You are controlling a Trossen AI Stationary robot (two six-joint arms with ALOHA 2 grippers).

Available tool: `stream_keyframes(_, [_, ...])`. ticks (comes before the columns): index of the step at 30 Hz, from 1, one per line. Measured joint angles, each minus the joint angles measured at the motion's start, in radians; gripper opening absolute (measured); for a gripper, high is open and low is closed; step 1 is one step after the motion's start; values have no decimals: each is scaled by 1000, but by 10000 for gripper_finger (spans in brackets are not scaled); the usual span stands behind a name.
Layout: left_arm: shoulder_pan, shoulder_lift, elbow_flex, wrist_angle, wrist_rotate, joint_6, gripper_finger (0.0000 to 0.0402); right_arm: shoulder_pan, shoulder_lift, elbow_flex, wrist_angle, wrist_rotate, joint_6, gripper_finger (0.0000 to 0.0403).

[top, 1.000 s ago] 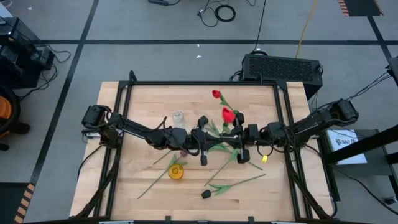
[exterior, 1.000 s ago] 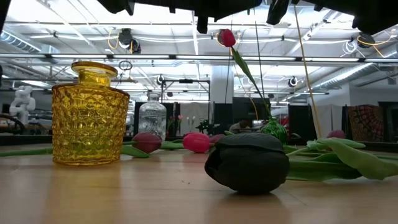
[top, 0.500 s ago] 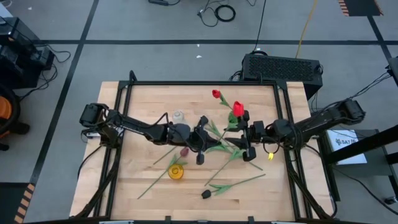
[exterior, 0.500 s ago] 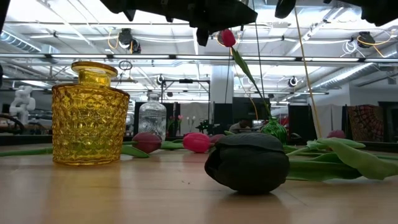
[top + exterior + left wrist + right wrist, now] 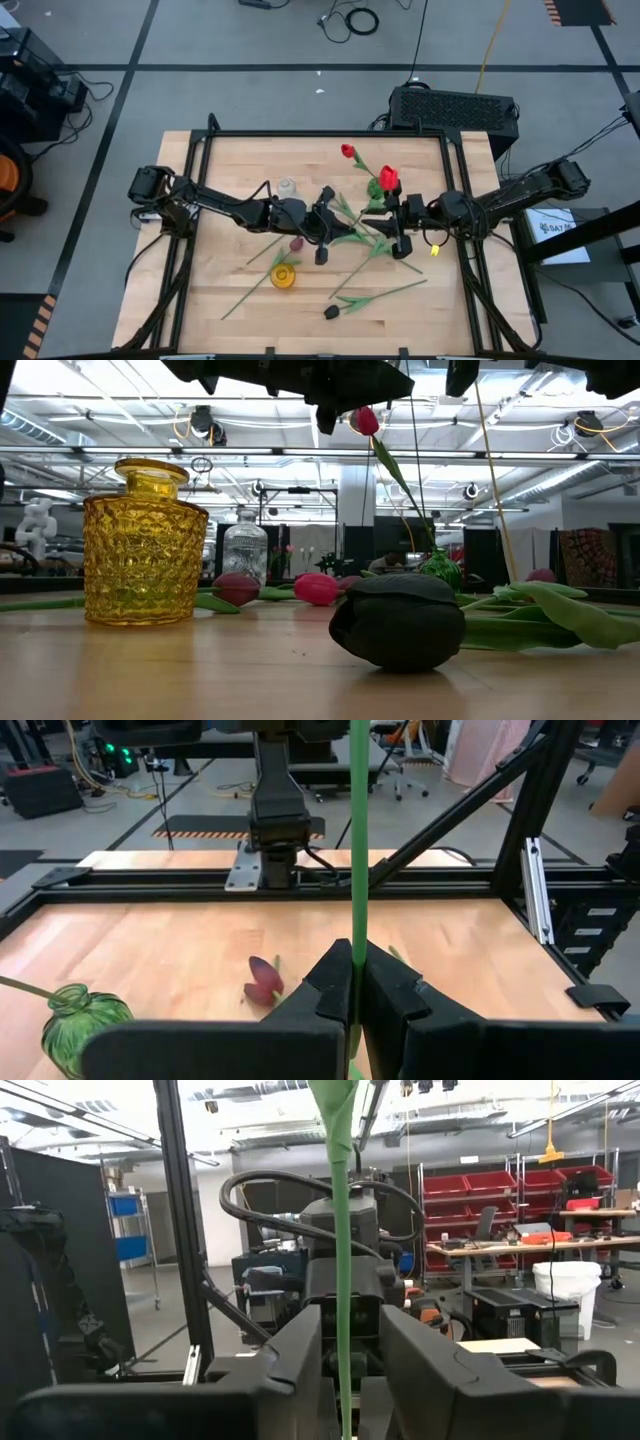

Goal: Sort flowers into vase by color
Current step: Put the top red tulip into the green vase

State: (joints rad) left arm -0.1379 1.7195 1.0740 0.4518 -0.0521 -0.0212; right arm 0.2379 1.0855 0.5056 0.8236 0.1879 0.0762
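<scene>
High view: both arms reach in to mid-table and nearly meet over a loose pile of tulips. Left gripper [image 5: 322, 237] is pinched on a green stem [image 5: 358, 850]; left wrist view shows the fingers [image 5: 335, 982] pressed against it on both sides, stem running straight up between them. Right gripper [image 5: 398, 222] is part open around another stem [image 5: 343, 1260], which right wrist view shows rising between its fingers [image 5: 300, 1345]. A red tulip [image 5: 387, 178] sits just beyond the right gripper, probably the head of that stem, though the join is hidden.

Another red tulip [image 5: 347, 151] stands in the green vase further back. A maroon head [image 5: 296, 244] lies near the left gripper. A black tulip [image 5: 331, 312] lies at the front edge, stem angled toward the right side.

3 vases: yellow vase [image 5: 283, 276] front-left of centre, clear vase [image 5: 287, 187] behind the left arm, green vase [image 5: 82, 1020] seen in left wrist view. Low view shows the green one with a stem standing in it.
</scene>
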Motion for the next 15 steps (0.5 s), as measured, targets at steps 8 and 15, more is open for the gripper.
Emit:
stream_keyframes(8, [0, 0, 0, -21, 0, 1, 15, 0, 1, 0, -7, -1, -4, 167])
stream_keyframes(15, [1, 0, 0, -24, 0, 1, 15, 0, 1, 0, 3, -2, -4, 177])
